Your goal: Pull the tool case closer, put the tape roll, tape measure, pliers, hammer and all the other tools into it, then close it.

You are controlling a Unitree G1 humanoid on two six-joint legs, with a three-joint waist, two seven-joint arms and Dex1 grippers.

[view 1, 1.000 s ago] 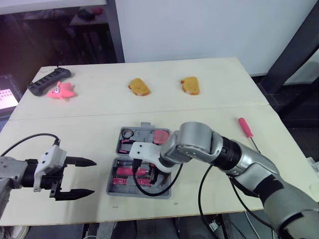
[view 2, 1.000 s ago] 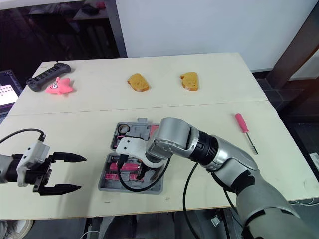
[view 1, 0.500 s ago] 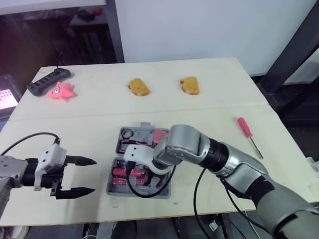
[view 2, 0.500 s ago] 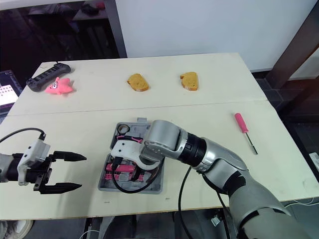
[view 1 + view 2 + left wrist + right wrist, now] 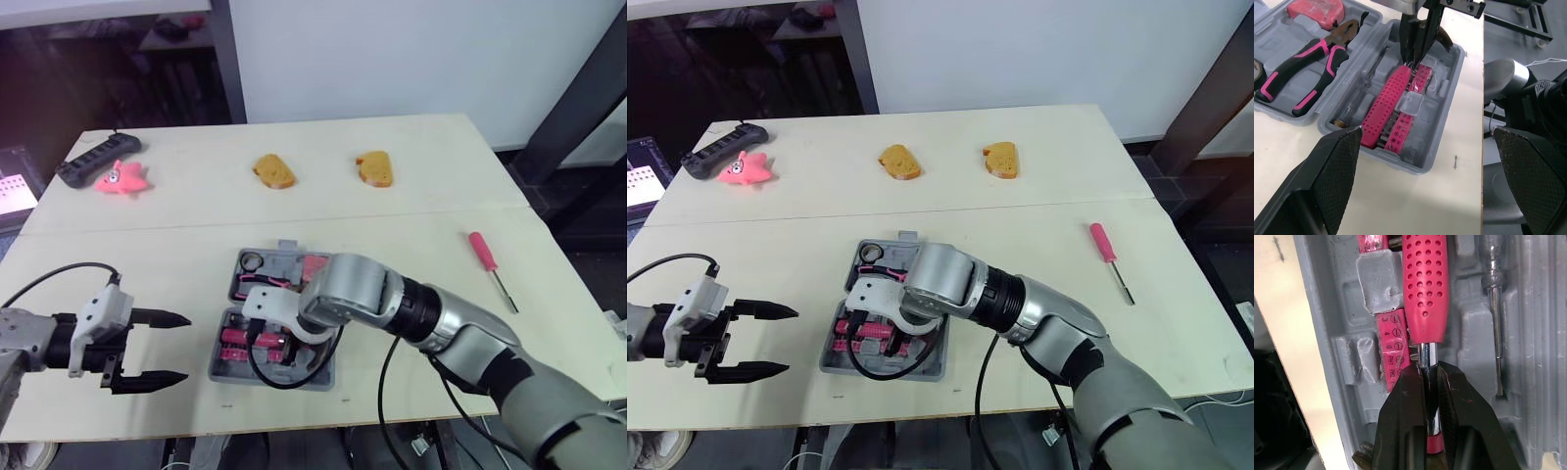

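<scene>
At the near left, the left pincer [image 5: 176, 347] is held above the counter [image 5: 176, 264], its fingers spread and nothing between them. Right of it, near the counter's front edge, the open grey tool case [image 5: 1442, 107] is found. In its near half, the right pincer [image 5: 1426, 367] is clenched on the metal shaft of a pink-handled hammer [image 5: 1425, 289] lying in the tray. In the far half, pliers [image 5: 1308, 63], a tape roll [image 5: 253, 261] and a red tape measure [image 5: 1315, 10] are seated. A pink screwdriver [image 5: 482, 250] is left on the counter well to the right. Farther back, two bread pieces [image 5: 273, 171] are seen.
</scene>
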